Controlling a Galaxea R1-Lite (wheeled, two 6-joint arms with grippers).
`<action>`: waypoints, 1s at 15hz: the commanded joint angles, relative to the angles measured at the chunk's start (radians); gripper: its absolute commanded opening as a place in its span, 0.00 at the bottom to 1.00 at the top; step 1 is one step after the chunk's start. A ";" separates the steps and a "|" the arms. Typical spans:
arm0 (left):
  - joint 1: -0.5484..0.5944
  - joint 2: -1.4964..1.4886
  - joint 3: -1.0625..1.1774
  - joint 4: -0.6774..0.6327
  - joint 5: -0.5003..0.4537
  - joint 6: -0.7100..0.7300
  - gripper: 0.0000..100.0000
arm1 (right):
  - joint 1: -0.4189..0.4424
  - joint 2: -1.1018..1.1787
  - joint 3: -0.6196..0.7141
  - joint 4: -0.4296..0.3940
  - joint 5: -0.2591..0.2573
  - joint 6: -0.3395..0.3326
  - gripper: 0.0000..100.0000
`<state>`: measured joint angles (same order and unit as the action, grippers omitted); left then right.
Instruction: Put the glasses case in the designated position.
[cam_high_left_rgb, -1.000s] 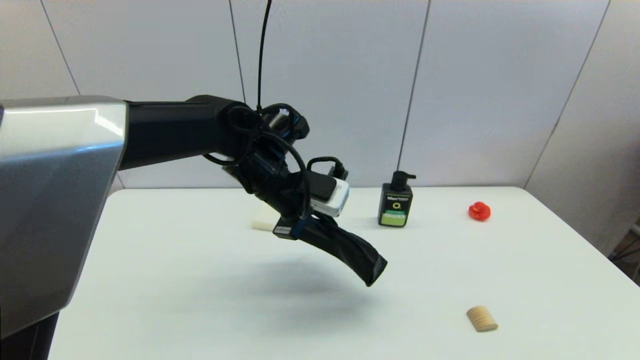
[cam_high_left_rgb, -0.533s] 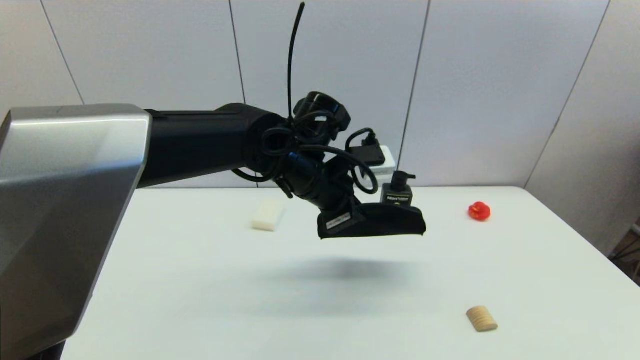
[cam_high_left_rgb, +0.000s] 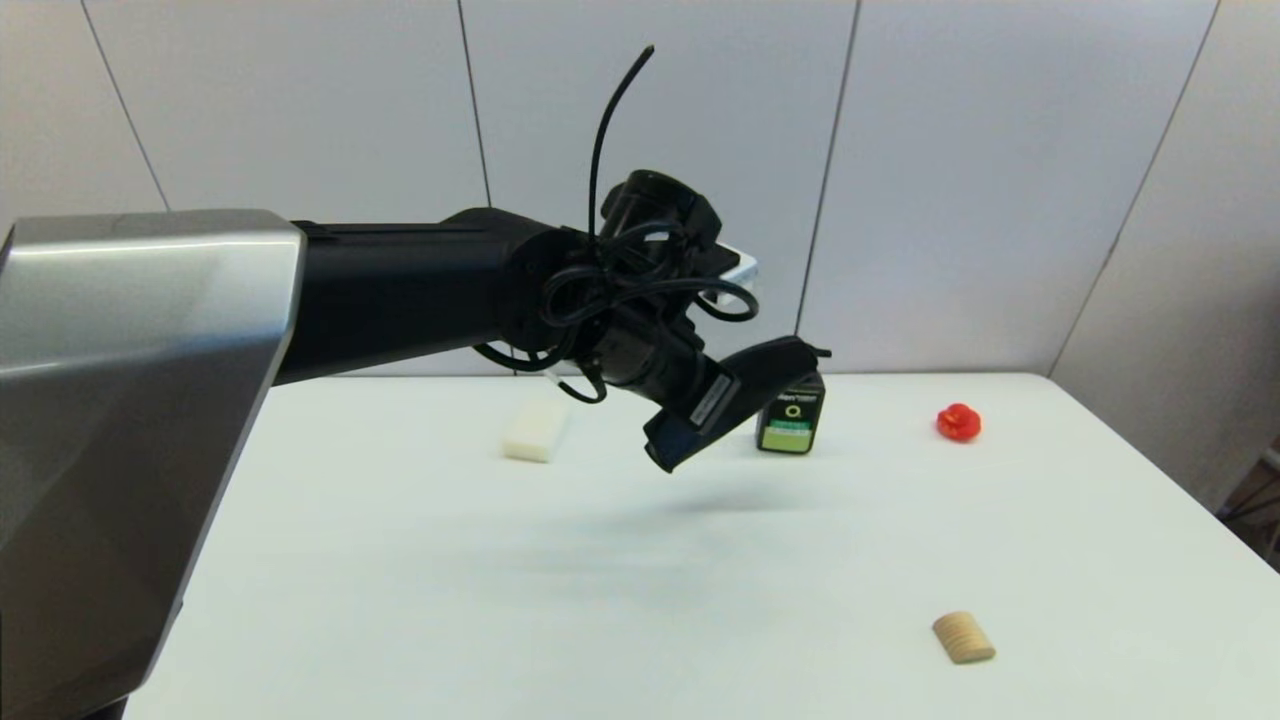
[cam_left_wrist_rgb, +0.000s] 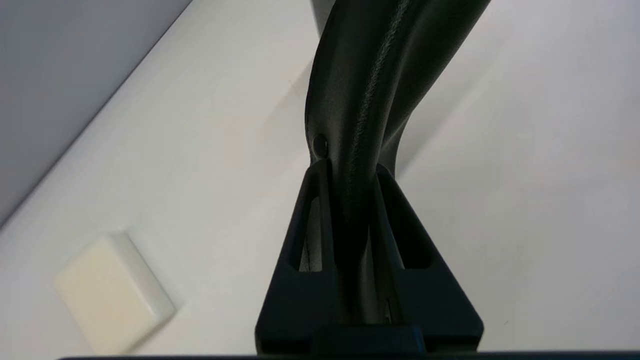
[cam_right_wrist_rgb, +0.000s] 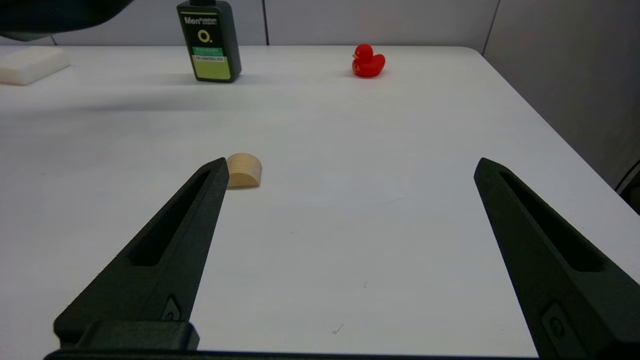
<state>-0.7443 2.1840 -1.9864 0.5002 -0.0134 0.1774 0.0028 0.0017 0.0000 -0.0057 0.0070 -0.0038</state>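
I find a plain white worktop (cam_high_left_rgb: 400, 560) backed by pale grey wall panels (cam_high_left_rgb: 300, 110) with thin dark seams; the panelling turns along the right edge.

Reading left to right in the head view: a cream rectangular block (cam_high_left_rgb: 533, 431) lies near the back edge. Just right of it my left claw (cam_high_left_rgb: 700, 415) hangs above the worktop, clamped on the glasses case (cam_high_left_rgb: 755, 385). The case is clear of the surface, tilted with its far end raised, and overlaps the top of the black pump bottle (cam_high_left_rgb: 791, 420) standing behind it. A soft shadow lies on the worktop below. Further right sits a red toy (cam_high_left_rgb: 959, 422) near the back, and a small wooden half-round piece (cam_high_left_rgb: 964, 637) lies towards the front right.

The left wrist view adds what the head view does not: both fingers (cam_left_wrist_rgb: 310, 225) press the case (cam_left_wrist_rgb: 370, 90) flat between them, with a stitched seam running along it.

The right wrist view resolves the red toy as a rubber duck (cam_right_wrist_rgb: 368, 61) and shows the bottle's green label. It also shows my right claw (cam_right_wrist_rgb: 350, 250), unseen in the head view, held low over the front right of the worktop, jaws spread wide with nothing between them.
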 joint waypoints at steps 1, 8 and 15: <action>-0.004 -0.015 0.000 -0.002 0.061 -0.181 0.00 | 0.000 0.000 0.000 0.000 0.001 -0.001 1.00; -0.035 -0.015 0.000 -0.029 0.092 -0.555 0.00 | 0.000 0.001 0.000 0.000 0.001 -0.001 1.00; -0.049 0.037 0.000 -0.034 0.222 -0.661 0.00 | 0.000 0.001 0.000 0.000 0.001 -0.001 1.00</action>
<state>-0.7913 2.1913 -1.9864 0.4613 0.2049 -0.4753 0.0028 0.0017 0.0000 -0.0057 0.0072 -0.0038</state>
